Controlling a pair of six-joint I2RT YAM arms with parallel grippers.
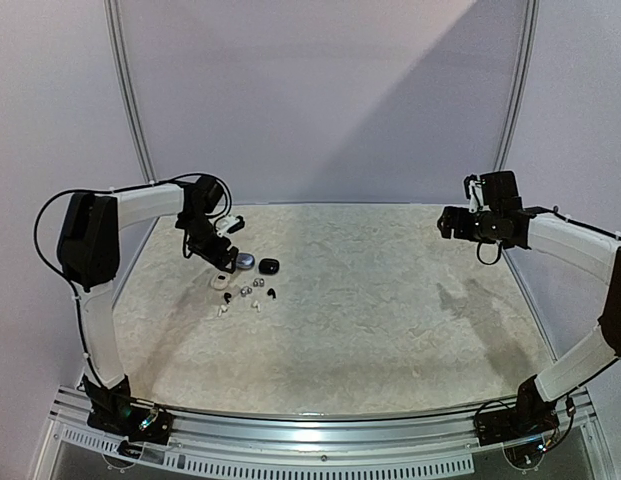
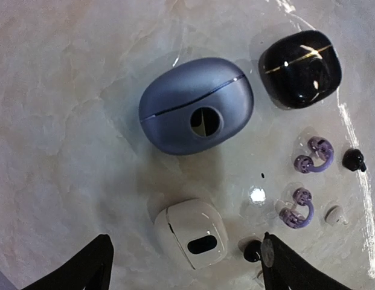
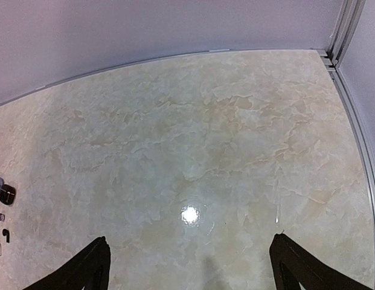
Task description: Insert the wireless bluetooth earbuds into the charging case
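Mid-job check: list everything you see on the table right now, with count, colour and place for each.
Blue-grey oval charging case: 1, blue-grey, left-centre of the table, lid shut.
Glossy black rounded case: 1, black, just right of the blue-grey one.
White pebble-shaped case: 1, white, on the near side of the blue-grey one.
Purple clip-style earbuds: 2, translucent purple, on the near side of the black case.
Black earbuds: 2, black, one right of the purple pair, one beside the white case.
White earbuds: 2 in the top view, white, nearest the arms.
Marbled beige table: 1.
Left gripper: open, above the cases.
Right gripper: open, over bare table at far right.
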